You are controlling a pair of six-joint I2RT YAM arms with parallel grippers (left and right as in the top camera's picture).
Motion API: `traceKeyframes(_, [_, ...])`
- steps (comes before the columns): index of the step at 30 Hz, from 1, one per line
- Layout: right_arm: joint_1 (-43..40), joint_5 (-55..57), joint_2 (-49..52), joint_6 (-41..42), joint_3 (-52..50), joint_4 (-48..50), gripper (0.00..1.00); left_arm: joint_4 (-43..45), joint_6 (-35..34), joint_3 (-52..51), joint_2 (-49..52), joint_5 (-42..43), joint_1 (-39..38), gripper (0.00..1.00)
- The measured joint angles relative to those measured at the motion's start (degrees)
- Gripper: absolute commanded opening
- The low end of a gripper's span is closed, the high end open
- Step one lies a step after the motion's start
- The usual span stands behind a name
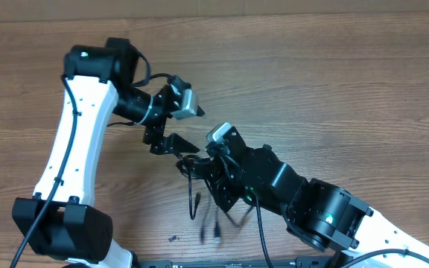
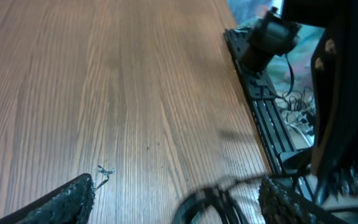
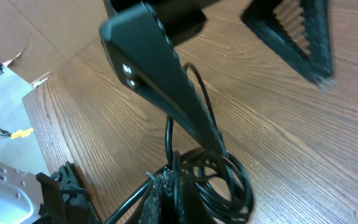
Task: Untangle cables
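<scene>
We are clamping our right gripper (image 1: 194, 161) on the knot of cables (image 3: 229, 180), loose ends trailing toward six o'clock. Our left gripper (image 1: 172, 141) is hovering at its ten o'clock, jaws apart.

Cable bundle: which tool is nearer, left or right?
Right. The right tool is shut on the cable bundle, holding it. The left tool is open, its fingers either side of one loop, not closed on it.

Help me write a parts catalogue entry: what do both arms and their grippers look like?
The left arm and right arm: white shells, black joints with green lights, black cables alongside. The left gripper and right gripper: black ribbed fingers, silver-grey wrist cameras.
</scene>
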Motion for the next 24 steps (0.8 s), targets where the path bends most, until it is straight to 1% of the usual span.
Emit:
traceKeyframes(3, [0.0,-0.2,0.0,0.0,0.0,0.0,0.04,0.0,2.8,0.0,0.0,-0.4,-2.8,0.78])
traceKeyframes(5, [0.0,-0.2,0.0,0.0,0.0,0.2,0.04,0.0,3.6,0.0,0.0,-0.4,-3.5,0.80])
traceKeyframes(10, [0.0,-0.2,0.0,0.0,0.0,0.4,0.04,0.0,4.5,0.0,0.0,-0.4,-1.2,0.81])
traceKeyframes(12, [0.0,-0.1,0.0,0.0,0.0,0.1,0.04,0.0,4.6,0.0,0.0,-0.5,0.2,0.91])
traceKeyframes(13, [0.0,0.0,0.0,0.0,0.0,-0.1,0.04,0.0,4.8,0.0,0.0,-0.6,0.4,0.94])
traceKeyframes(14, [0.0,0.4,0.0,0.0,0.0,-1.3,0.05,0.1,4.9,0.0,0.0,-0.6,0.4,1.00])
traceKeyframes(15, [0.0,1.3,0.0,0.1,0.0,-3.4,0.19,0.1,5.0,0.0,0.0,-0.7,0.3,1.00])
traceKeyframes(16, [0.0,1.6,0.2,0.3,0.0,-4.7,0.35,0.2,5.0,0.0,0.0,-0.7,0.4,1.00])
traceKeyframes(18, [0.0,1.9,1.5,0.6,0.0,-6.3,0.59,1.3,4.6,0.0,0.0,-0.7,1.0,1.00])
traceKeyframes(19, [0.0,1.1,3.6,1.3,0.1,-6.6,0.63,4.4,2.3,0.0,0.0,-0.6,2.2,1.00])
traceKeyframes(20, [0.0,0.3,4.9,1.7,0.1,-6.5,0.69,7.7,-0.9,-0.2,0.0,-0.7,3.3,1.00])
traceKeyframes(21, [0.0,-0.6,6.7,1.9,0.1,-6.4,0.71,10.3,-3.3,-0.2,0.0,-0.8,4.3,1.00])
traceKeyframes(22, [0.0,-1.8,10.0,2.9,0.1,-6.2,0.72,15.1,-9.5,-0.2,0.0,-1.0,6.1,1.00])
traceKeyframes(24, [0.0,-3.2,14.0,4.6,0.1,-5.4,0.74,20.6,-17.6,-0.3,0.0,-1.7,8.2,1.00])
